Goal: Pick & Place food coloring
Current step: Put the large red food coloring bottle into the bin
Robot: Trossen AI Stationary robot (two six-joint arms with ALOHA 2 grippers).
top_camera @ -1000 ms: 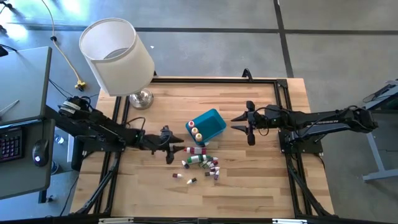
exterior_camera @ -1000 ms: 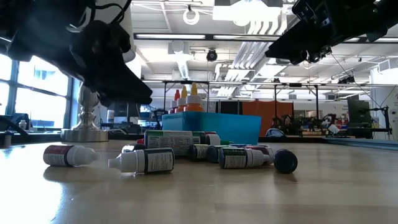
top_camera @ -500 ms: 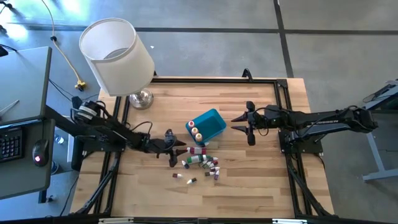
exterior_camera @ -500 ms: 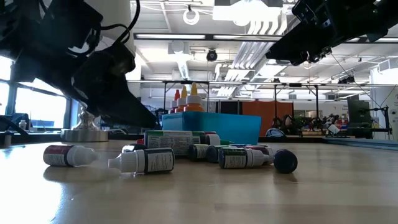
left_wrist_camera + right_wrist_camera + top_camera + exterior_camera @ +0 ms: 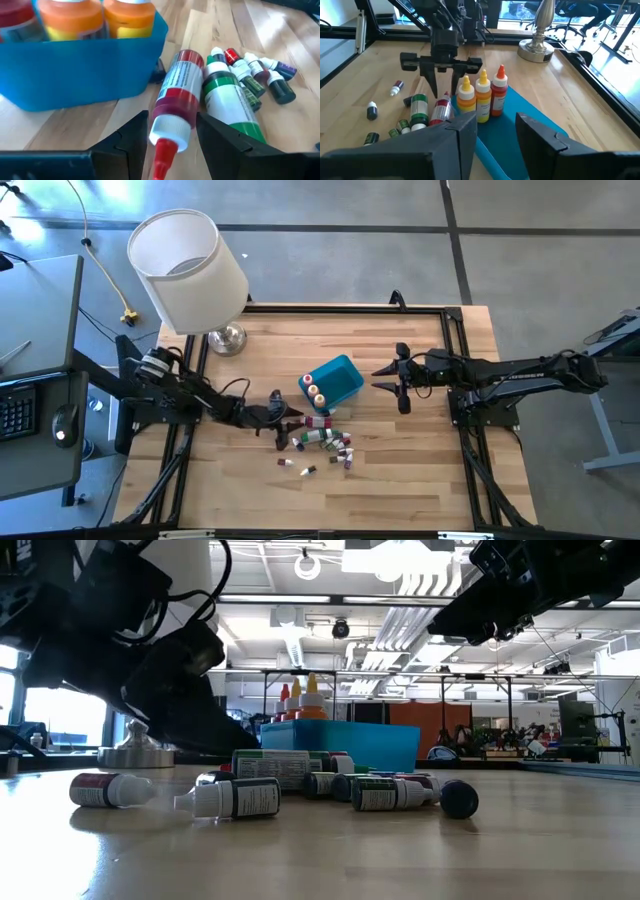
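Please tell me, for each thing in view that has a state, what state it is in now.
Left tool: open, straddling the red bottle's capped end.
Right tool: open, holding nothing, beside the blue bin.
Red bottle: lying flat, capped, not lifted.
Big green bottle: lying flat beside it.
Blue bin: holds three upright bottles.
Lamp: upright.

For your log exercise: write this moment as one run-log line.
left end effector: open, straddling red bottle | right end effector: open, waiting beside bin | bin: three bottles standing
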